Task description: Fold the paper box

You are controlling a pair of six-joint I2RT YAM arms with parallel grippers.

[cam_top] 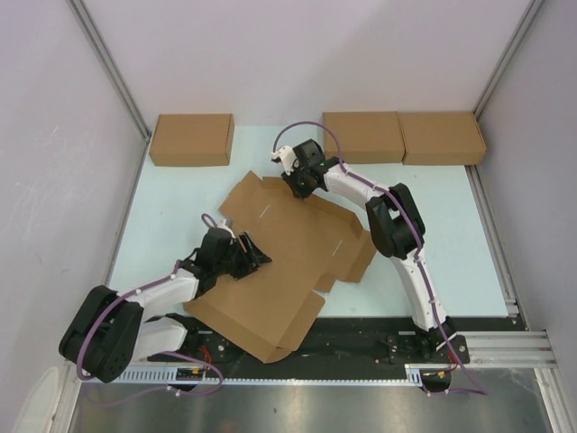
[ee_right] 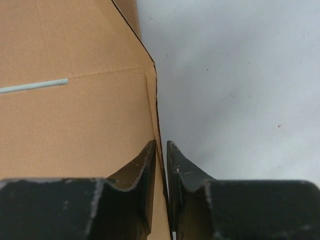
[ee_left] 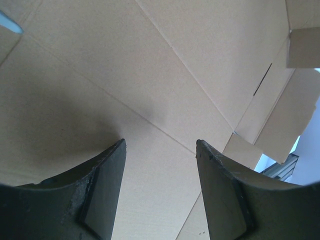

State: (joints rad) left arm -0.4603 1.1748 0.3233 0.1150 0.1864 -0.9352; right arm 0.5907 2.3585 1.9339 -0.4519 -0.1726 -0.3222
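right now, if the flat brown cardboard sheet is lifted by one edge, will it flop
The flat brown cardboard sheet would probably hinge along its scored creases, panels staying stiff. Likely light: right gripper pinches one thin edge.

I find the paper box flat on the desk; behind it, a single box leftward, a pair of boxes rightward.

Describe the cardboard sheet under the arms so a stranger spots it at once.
Start at the pale blue table. In its middle lies a flat brown cardboard sheet, jagged with flaps and cut by two slits, its far edge pinched by the right gripper. The three boxes along the far edge are closed, compact rectangles; this alone is unfolded.
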